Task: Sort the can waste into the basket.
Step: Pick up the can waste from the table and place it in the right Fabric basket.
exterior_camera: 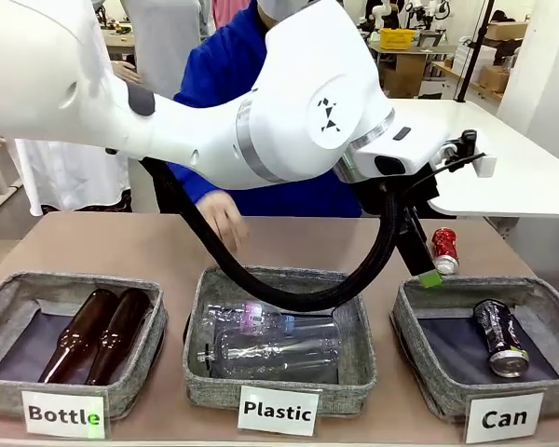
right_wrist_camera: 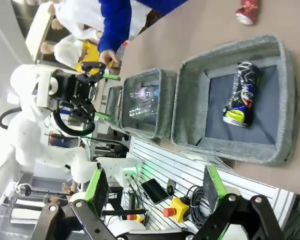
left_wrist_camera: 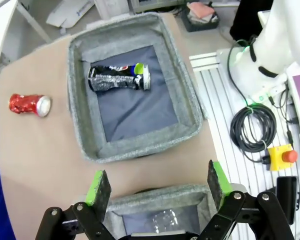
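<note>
Two drink cans were seen. The black can (exterior_camera: 501, 337) (left_wrist_camera: 119, 78) (right_wrist_camera: 242, 94), crumpled along its body, printed in white with touches of colour and closed by silver ends, was found lying on its side on the dark lining of the grey fabric basket (exterior_camera: 408, 326) (left_wrist_camera: 79, 105) (right_wrist_camera: 190, 100) marked by a white "Can" label (exterior_camera: 503, 418), at the lower right of the front view. There its long axis was seen to run from upper left to lower right, close to vertical, with a silver end turned toward the bottom edge. In the left wrist view it lay almost level across the upper middle of the frame, silver end to the right. The red can (exterior_camera: 444, 250) (left_wrist_camera: 29, 104) (right_wrist_camera: 248, 11), dented and shiny, was seen on its side on the bare table (exterior_camera: 121, 242), just outside the basket: above the basket in the front view, with its axis nearly vertical and its silver end downward; at the left edge of the left wrist view, it lay level with the silver end to the right. The left gripper (left_wrist_camera: 157, 180) was held above the table with its green-padded fingers spread wide and nothing between them. The right gripper (right_wrist_camera: 155, 182) was likewise seen with its fingers wide apart and nothing between them.
</note>
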Robot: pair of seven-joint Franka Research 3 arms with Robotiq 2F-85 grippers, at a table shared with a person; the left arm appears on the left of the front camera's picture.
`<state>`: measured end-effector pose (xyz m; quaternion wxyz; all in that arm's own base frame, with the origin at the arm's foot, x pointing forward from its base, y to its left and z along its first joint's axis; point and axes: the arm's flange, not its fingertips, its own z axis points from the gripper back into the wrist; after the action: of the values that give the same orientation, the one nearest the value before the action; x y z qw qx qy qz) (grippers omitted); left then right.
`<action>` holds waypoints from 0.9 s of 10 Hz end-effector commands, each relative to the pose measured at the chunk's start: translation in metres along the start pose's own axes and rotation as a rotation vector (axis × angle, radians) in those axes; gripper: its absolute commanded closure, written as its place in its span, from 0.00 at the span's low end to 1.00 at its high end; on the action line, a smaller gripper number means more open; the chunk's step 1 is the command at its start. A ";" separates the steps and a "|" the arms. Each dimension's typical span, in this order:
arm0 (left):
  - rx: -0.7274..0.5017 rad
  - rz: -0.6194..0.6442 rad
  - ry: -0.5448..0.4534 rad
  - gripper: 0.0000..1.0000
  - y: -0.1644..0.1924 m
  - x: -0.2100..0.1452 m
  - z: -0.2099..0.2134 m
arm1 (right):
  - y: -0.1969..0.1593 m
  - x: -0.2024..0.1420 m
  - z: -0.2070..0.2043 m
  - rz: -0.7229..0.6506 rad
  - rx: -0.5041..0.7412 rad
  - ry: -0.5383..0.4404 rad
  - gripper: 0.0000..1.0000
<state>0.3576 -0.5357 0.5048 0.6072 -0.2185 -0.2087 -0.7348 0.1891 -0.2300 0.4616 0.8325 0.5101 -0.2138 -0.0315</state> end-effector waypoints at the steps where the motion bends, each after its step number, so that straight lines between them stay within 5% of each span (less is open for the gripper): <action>1: -0.014 -0.024 -0.034 0.00 -0.003 -0.006 -0.001 | -0.004 0.001 0.011 0.006 0.006 -0.009 0.00; 5: -0.063 0.028 -0.082 0.00 -0.013 -0.035 0.052 | 0.007 0.001 -0.015 0.031 0.023 0.044 0.00; 9: -0.175 0.396 -0.177 0.00 -0.031 -0.163 0.160 | 0.050 0.002 -0.106 0.107 0.105 0.199 0.00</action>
<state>0.3721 -0.3581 0.5536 0.6784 -0.3420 -0.1754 -0.6261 0.2216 -0.1464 0.4677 0.8295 0.5296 -0.1644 0.0668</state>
